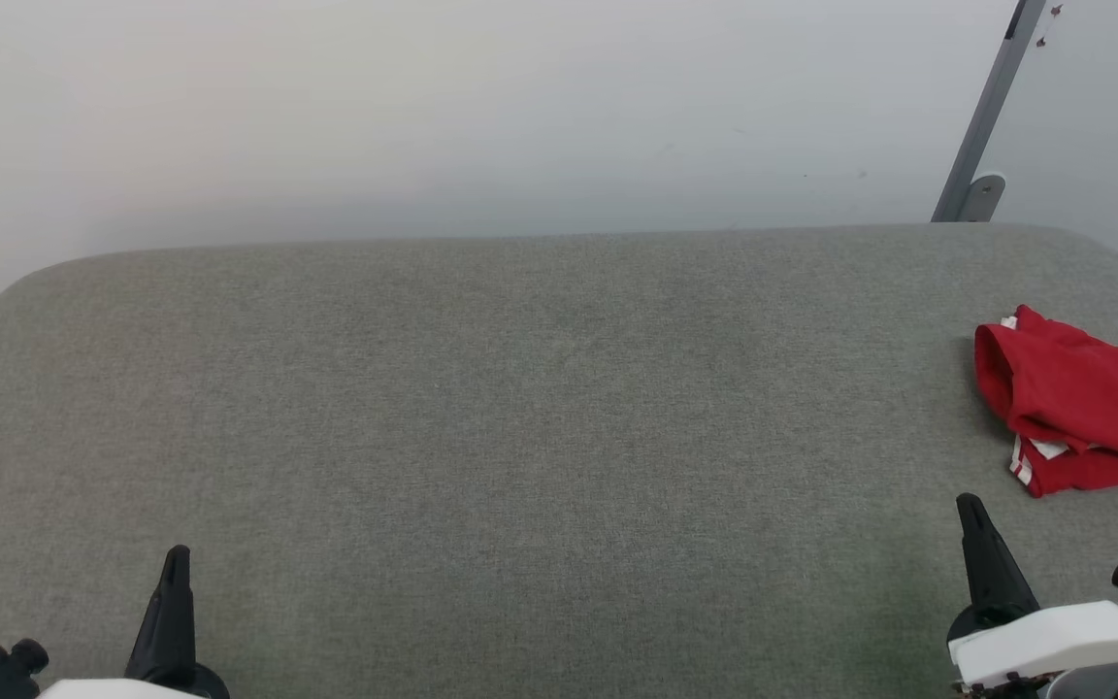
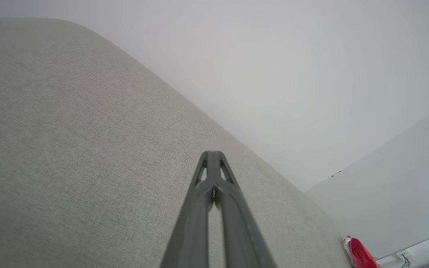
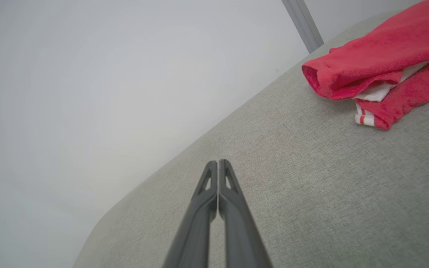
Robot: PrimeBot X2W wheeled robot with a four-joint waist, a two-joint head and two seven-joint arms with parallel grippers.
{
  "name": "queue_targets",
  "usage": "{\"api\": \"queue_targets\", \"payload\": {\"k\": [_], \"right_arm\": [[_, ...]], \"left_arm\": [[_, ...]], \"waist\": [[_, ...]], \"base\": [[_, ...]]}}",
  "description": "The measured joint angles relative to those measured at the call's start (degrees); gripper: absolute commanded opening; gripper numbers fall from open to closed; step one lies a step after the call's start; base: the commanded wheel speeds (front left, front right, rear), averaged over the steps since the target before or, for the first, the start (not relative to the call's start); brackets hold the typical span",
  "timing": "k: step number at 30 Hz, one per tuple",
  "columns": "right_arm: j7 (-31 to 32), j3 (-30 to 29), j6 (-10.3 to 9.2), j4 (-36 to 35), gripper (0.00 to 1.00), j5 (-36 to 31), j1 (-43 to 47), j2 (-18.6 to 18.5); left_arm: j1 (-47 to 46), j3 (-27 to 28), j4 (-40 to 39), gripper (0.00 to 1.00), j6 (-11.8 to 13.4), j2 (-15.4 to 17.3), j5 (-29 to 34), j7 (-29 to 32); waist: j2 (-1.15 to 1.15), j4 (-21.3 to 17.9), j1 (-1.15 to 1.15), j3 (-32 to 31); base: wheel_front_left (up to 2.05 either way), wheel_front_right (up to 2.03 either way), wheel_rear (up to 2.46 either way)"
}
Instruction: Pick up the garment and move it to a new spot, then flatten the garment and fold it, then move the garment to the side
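The garment (image 1: 1078, 403) is a red shirt with white and striped trim, lying in a folded heap at the far right edge of the grey fabric surface (image 1: 520, 408). The right wrist view has the garment (image 3: 382, 63) at its upper right, well apart from the fingers. In the left wrist view the garment (image 2: 359, 253) is a small red patch at the lower right. My left gripper (image 1: 174, 555) rests at the lower left, shut and empty. My right gripper (image 1: 969, 505) sits at the lower right, shut and empty, a short way in front of the garment.
A pale wall (image 1: 423, 116) rises behind the surface. A grey slanted metal post (image 1: 991, 107) with a foot bracket stands at the back right. The surface has rounded back corners, and its broad middle lies bare between my two grippers.
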Motion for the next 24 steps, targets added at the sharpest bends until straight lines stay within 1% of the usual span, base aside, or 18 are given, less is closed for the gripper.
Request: {"api": "queue_targets", "payload": {"k": [12, 13, 24], "right_arm": [[2.1, -0.8, 0.0, 0.0, 0.0, 7.8, -1.3, 0.8], [2.5, -0.9, 0.0, 0.0, 0.0, 9.0, -1.5, 1.0], [4.2, -1.8, 0.0, 0.0, 0.0, 15.2, -2.4, 1.6]], "left_arm": [[-2.1, 0.5, 0.9, 0.0, 0.0, -1.4, -7.3, 2.3], [-2.6, 0.6, 1.1, 0.0, 0.0, -1.6, -8.9, 2.7], [-4.3, 1.0, 1.9, 0.0, 0.0, -2.7, -14.3, 4.6]], "waist": [[0.0, -0.2, 0.0, 0.3], [0.0, -0.3, 0.0, 0.4], [0.0, -0.5, 0.0, 0.7]], "base": [[0.0, 0.0, 0.0], [0.0, 0.0, 0.0], [0.0, 0.0, 0.0]]}}
